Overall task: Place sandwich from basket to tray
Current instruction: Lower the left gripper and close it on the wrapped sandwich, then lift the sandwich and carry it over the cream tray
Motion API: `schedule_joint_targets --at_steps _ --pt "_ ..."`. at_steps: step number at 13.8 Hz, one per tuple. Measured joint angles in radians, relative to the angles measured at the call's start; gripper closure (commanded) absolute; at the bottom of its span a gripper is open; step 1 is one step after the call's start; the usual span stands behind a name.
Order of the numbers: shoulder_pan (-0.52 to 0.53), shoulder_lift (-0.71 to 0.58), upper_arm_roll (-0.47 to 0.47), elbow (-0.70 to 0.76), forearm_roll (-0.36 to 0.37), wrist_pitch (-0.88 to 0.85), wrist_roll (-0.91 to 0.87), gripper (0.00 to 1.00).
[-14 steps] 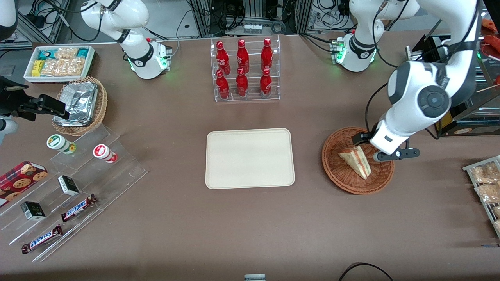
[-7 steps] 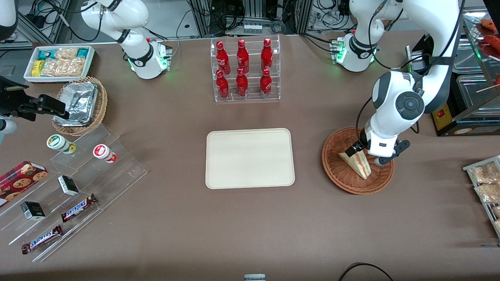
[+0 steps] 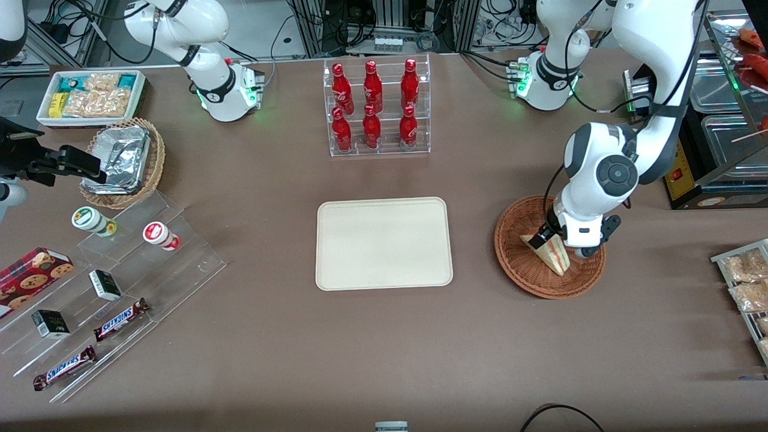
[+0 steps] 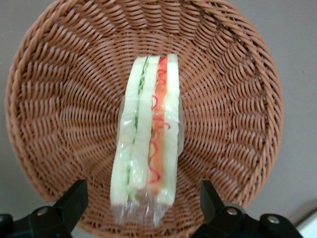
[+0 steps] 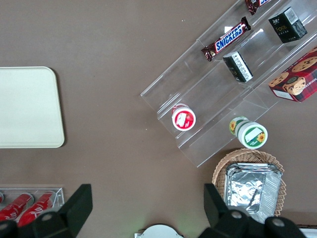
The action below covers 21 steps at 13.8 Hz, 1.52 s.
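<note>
The sandwich [image 3: 553, 255], a plastic-wrapped wedge of white bread with red and green filling, lies on its side in the reddish-brown wicker basket [image 3: 536, 289]. My gripper [image 3: 558, 239] hangs low over the basket, above the wider end of the sandwich [image 4: 148, 144]. The gripper [image 4: 142, 210] is open. Its two black fingers [image 4: 74, 202] stand apart on either side of the wrapped end, with a gap between each and the wrapper. The cream-white tray [image 3: 384, 243] lies flat and bare beside the basket, toward the parked arm's end of the table.
A clear rack of red bottles [image 3: 375, 108] stands farther from the front camera than the tray. Trays of packaged snacks [image 3: 744, 282] and a display case [image 3: 717, 150] sit at the working arm's end. A foil-lined basket [image 3: 123, 161] and stepped snack shelves [image 3: 114, 282] are at the parked arm's end.
The working arm has come down over the basket. The wrist has turned, and the gripper has moved lower over the sandwich.
</note>
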Motion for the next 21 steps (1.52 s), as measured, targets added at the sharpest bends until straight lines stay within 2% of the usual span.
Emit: schedule_joint_targets --at_steps 2,3,4,5,6,11,16,21 --pt "0.0 0.027 0.001 0.0 0.01 0.031 -0.001 0.0" --pt "0.0 0.037 0.002 0.0 0.012 0.04 -0.001 0.22" --pt "0.0 0.044 0.003 0.0 0.012 0.044 -0.002 0.53" --pt "0.0 0.047 0.004 0.0 0.012 0.046 -0.006 0.89" --pt "0.0 0.048 0.004 0.0 0.013 0.046 -0.012 1.0" --pt "0.0 0.04 0.004 0.01 0.022 0.029 -0.01 1.0" --pt "-0.016 -0.017 -0.022 0.196 0.031 -0.3 0.117 1.0" --pt "-0.034 0.022 -0.164 0.29 0.031 -0.355 0.202 1.0"
